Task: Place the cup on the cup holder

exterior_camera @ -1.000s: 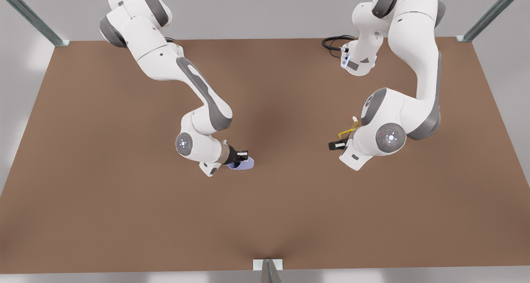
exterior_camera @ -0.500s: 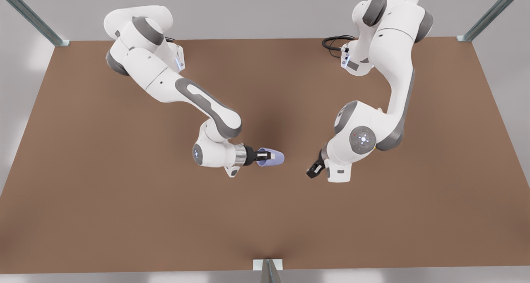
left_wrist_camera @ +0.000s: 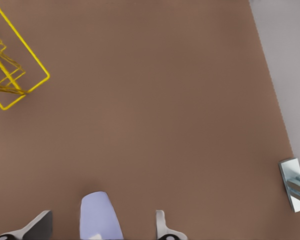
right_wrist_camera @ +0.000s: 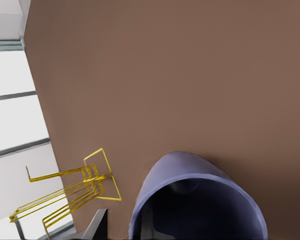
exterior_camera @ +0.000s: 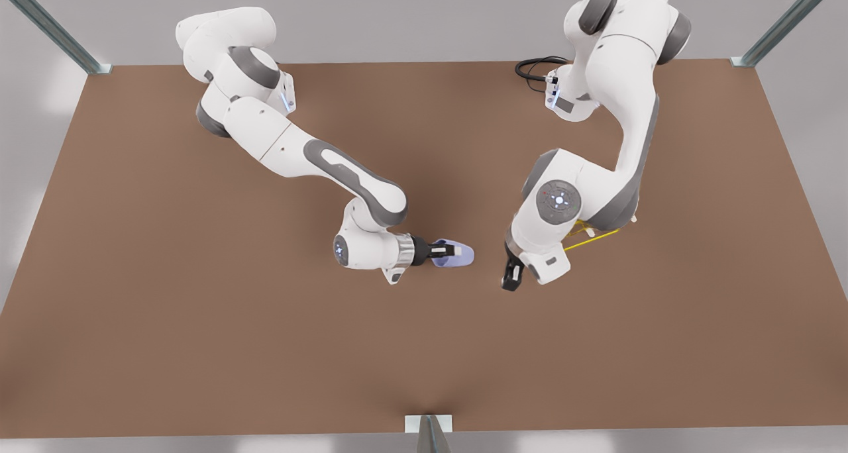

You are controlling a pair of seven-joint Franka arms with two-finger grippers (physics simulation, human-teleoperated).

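Two fingers (right_wrist_camera: 98,224) of the right gripper (exterior_camera: 442,248) pinch the cup's (exterior_camera: 460,255) wall at the rim, one finger outside and one inside. The cup is held on its side above the table (exterior_camera: 199,307), near the middle, its base towards the front view's right. Just beyond it the left gripper (exterior_camera: 510,279) hangs with its fingers (left_wrist_camera: 40,226) spread apart and nothing between them. The cup holder (exterior_camera: 588,240) stands on the table, partly hidden behind that left arm and apart from the cup.
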